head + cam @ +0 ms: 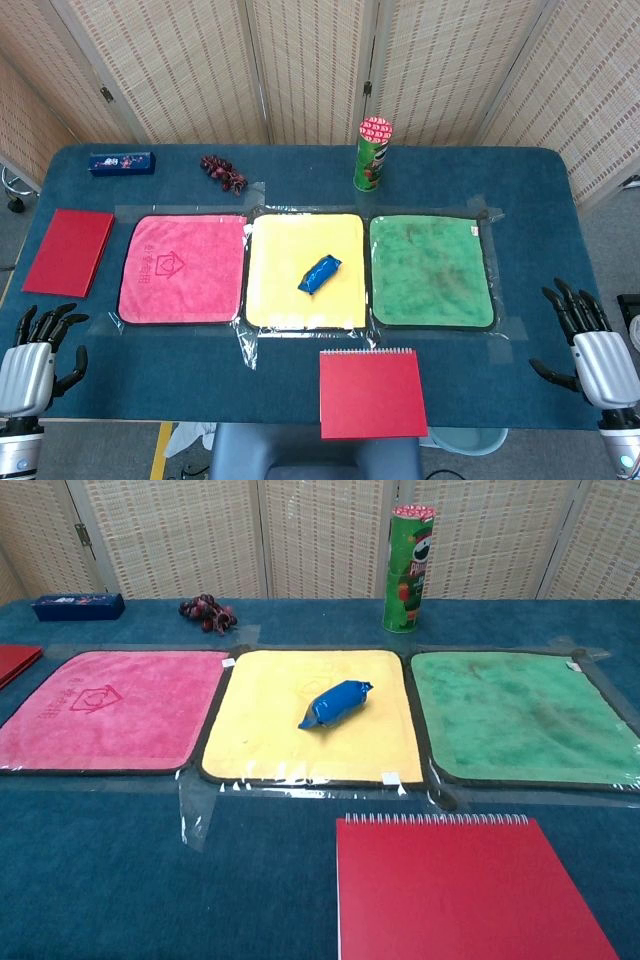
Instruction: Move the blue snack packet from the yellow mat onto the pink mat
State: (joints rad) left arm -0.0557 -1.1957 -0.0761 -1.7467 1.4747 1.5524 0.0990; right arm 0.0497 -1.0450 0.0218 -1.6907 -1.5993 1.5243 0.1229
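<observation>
Three mats lie side by side on the blue table (300, 385), taped down under clear film: one pink mat (183, 267) on the left, one yellow mat (305, 270) in the middle, one green mat (431, 270) on the right. One blue snack packet (319, 273) rests on the yellow mat, a little right of its middle and lying at a slant, well apart from the pink mat.

Two hands show only in the head view, at the near corners of the table. The left hand (35, 358) and the right hand (590, 350) each have their fingers spread apart and hold nothing; both are far from the packet.

Two red notebooks are present: one spiral-bound notebook (371, 392) at the near edge below the yellow mat, and one plain notebook (69, 251) left of the pink mat. One green crisp can (372, 154) stands upright behind the mats, along with one dark blue box (121, 163) and one cluster of dark red grapes (223, 173).
</observation>
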